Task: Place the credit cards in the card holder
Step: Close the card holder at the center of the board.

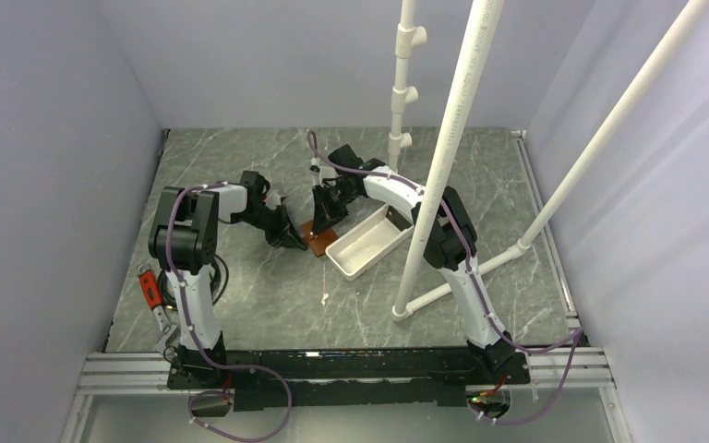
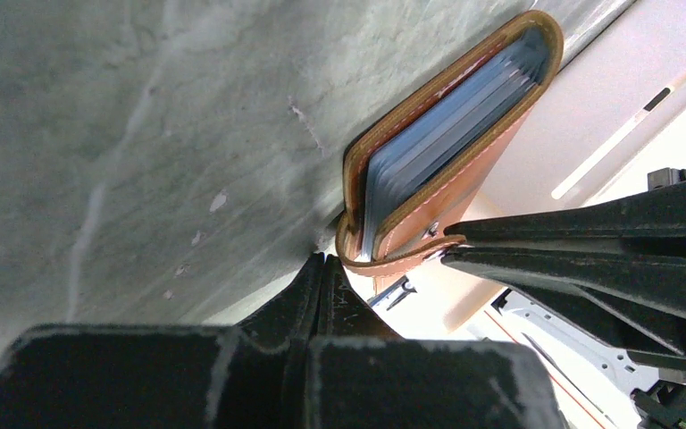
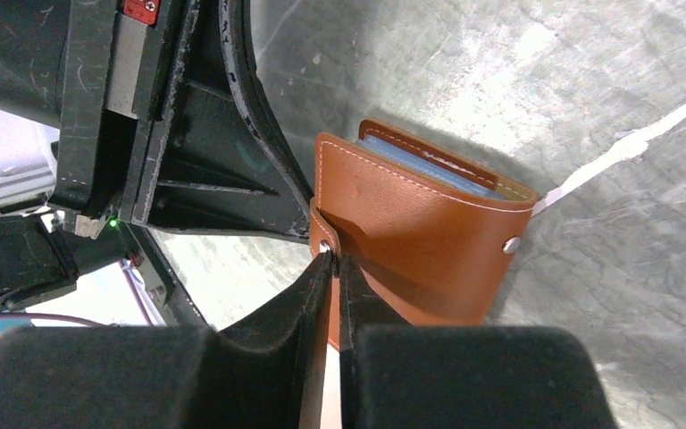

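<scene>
Right gripper (image 3: 332, 261) pinched the snap strap (image 3: 324, 234) of the card holder (image 3: 411, 232), its jaws nearly together. Left gripper (image 2: 322, 266) was clamped shut on itself, tips at the strap end. The holder sat on the table (image 1: 268, 295) beside the white tray (image 1: 367, 243), with blue cards (image 2: 447, 134) inside.

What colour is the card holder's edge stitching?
White, on the tan-brown card holder; clearest in the right wrist view.

Brown card holder (image 3: 411, 232) lies folded, bluish cards (image 2: 447, 134) inside.
</scene>
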Robot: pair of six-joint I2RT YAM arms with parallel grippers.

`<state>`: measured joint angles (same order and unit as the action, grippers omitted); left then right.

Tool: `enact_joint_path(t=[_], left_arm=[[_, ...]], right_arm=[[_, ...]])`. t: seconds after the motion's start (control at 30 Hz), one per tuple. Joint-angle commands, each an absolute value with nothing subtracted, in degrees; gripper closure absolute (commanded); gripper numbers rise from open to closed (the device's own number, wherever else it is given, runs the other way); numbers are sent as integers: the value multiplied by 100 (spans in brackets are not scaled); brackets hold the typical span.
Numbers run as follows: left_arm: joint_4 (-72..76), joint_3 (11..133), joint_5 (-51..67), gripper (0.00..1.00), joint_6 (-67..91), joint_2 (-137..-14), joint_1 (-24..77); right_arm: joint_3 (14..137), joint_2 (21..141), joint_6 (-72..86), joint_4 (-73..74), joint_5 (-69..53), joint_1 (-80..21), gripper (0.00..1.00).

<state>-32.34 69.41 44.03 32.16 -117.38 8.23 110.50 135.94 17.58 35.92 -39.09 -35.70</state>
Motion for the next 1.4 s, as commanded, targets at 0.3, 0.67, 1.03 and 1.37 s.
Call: enact_joint_path(t=[0.3,0.67,1.03,1.37], left_arm=[[-3601,7675,4237,100,2942,-11448,764],[-3236,8453,4582,100,3356,-12065,770],[-3253,8530,4196,100,3270,-12700,923],[-3332,8359,3999,100,3144,-12676,905]], right_arm=[[11220,13527,1733,3504,-3989,-3568,100],[11050,13232,1615,3521,-3824,-3577,100],[11087,13168,1582,3633,-3613,-3594,100],[10905,12951,1590,3509,-3603,-3577,100]])
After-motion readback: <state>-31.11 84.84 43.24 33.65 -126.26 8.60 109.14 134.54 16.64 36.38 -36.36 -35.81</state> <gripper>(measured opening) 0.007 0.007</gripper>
